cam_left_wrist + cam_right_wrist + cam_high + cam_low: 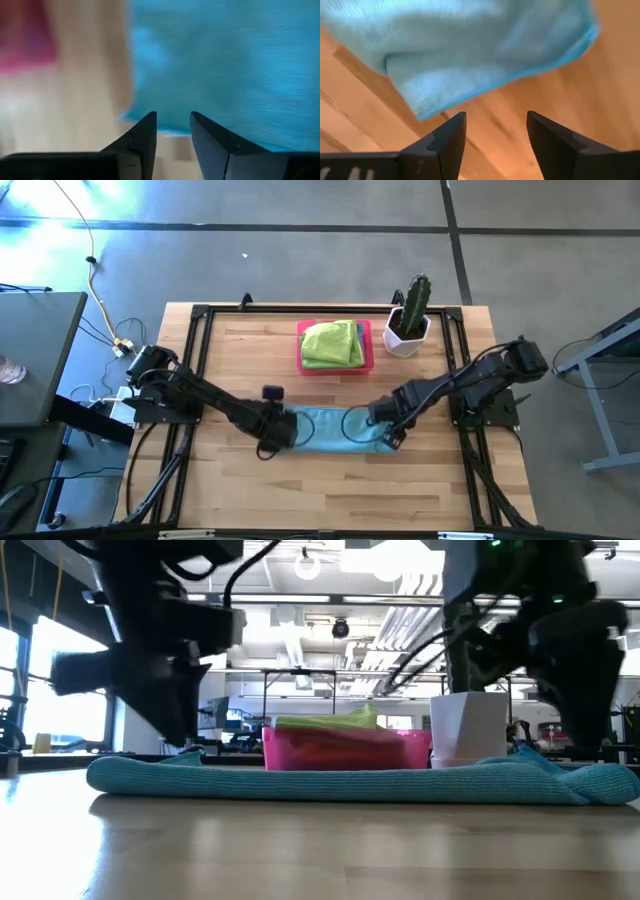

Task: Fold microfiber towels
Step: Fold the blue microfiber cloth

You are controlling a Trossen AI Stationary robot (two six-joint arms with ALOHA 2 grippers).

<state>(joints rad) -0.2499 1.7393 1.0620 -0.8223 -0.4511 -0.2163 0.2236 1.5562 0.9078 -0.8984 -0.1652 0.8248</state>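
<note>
both grippers [275,432] [388,432] over wooden table [330,480]

High view: even, bright daylight; a blown-out glare patch on the grey floor at upper left. Soft shadows under the dark arms on the pale wooden bench [330,480].

Low view: strongly backlit by ceiling lamps and windows; arms read as near-black silhouettes, bench foreground soft.

Left wrist view: heavy blur over the light blue microfiber towel [225,65]. Right wrist view: towel blurred, wood grain sharper.
</note>
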